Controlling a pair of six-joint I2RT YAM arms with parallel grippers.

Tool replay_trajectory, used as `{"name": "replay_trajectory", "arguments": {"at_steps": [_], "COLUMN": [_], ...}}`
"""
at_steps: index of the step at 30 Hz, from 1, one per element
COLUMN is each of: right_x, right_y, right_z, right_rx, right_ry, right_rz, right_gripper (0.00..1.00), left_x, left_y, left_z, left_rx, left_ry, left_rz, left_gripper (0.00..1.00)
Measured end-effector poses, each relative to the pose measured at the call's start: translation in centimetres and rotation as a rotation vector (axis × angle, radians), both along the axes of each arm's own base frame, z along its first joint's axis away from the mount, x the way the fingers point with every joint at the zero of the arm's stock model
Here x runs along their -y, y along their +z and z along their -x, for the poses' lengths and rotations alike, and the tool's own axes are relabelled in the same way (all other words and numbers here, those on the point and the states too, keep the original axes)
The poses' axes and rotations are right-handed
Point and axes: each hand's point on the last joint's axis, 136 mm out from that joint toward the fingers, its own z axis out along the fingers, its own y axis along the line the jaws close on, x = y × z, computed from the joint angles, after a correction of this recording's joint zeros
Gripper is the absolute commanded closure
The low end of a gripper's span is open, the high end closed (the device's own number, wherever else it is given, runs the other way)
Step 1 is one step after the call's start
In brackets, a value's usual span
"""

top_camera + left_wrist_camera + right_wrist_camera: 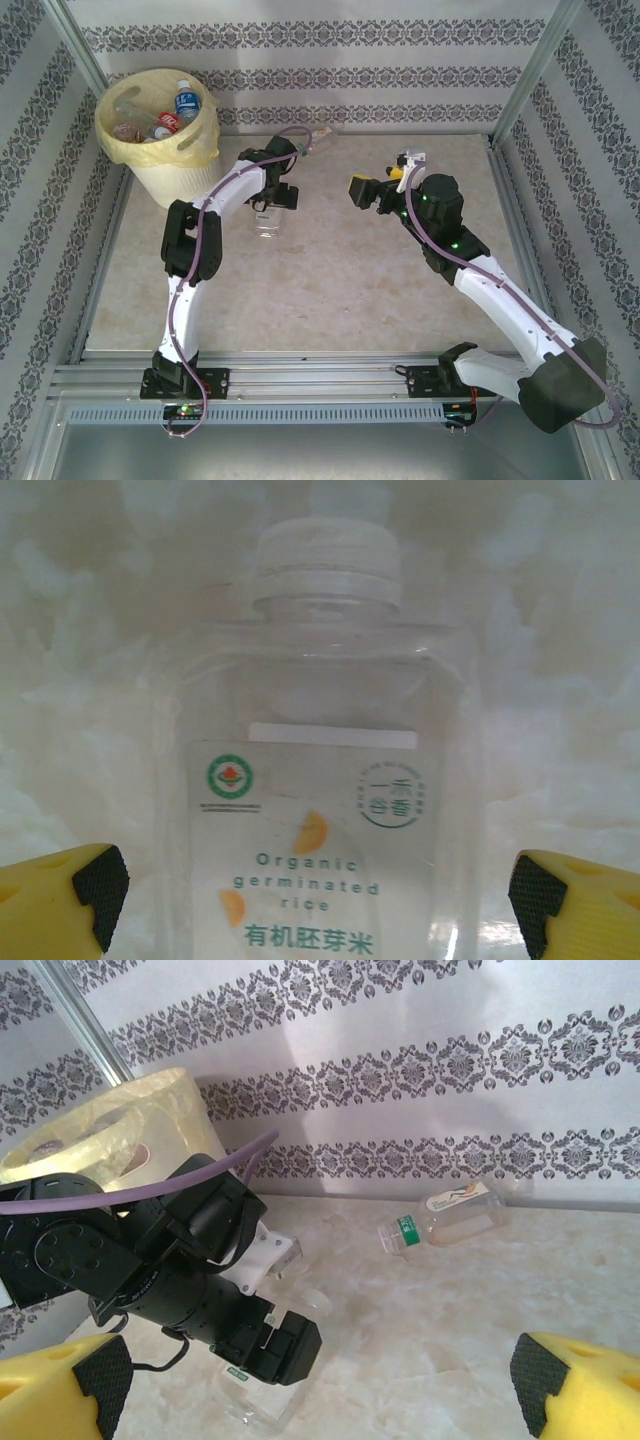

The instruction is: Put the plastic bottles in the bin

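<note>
Clear, thin-walled plastic formed the square-shouldered bottle with a ribbed white cap and green print (320, 780). It lay on the pale marbled desk (350, 290) between the left jaws, which were spread wide and not touching it. Seemingly empty, it looked light, slick and easily dented, and I'd judge the flat sides below the shoulder the safest hold. The right jaws hung released, holding nothing. A second clear bottle with a green band (445, 1218) lay by the wall. The round cream bin with a yellow liner (165, 185) stood in the far left corner.
</note>
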Motion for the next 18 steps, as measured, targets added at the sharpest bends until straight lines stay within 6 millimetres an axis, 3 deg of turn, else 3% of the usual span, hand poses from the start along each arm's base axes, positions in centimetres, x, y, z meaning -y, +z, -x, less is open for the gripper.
{"name": "replay_trajectory", "arguments": {"at_steps": [9, 18], "right_x": [0.1, 0.1], "right_y": [-0.1, -0.1], "right_z": [0.0, 0.0], "right_rx": [-0.001, -0.001], "right_ry": [-0.003, -0.004], "right_rz": [0.002, 0.002], "right_gripper": [0.02, 0.02], "left_x": [-0.2, -0.1], "left_y": [-0.4, -3.7], "left_z": [0.0, 0.6], "left_rx": [-0.016, -0.099], "left_ry": [0.013, 0.021], "left_rz": [0.029, 0.07], "left_gripper": [0.0, 0.0]}}
